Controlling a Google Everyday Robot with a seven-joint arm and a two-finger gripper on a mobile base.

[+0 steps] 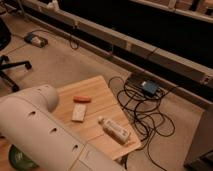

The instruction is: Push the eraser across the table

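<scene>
The eraser [79, 112], a small flat off-white block, lies near the middle of the light tan wooden table [102, 87]. An orange-red oblong object [82, 99] lies just behind it. A longer white labelled bottle [114, 129] lies on its side to the eraser's right, near the table's front right corner. My arm's large white housing [37, 127] fills the lower left and hides the table's left part. The gripper itself is out of view.
A tangle of black cables with a blue box [149, 88] lies on the floor right of the table. An office chair base [10, 70] stands at the far left. A long low ledge [125, 45] runs across the back. A green object [20, 159] shows at the bottom left.
</scene>
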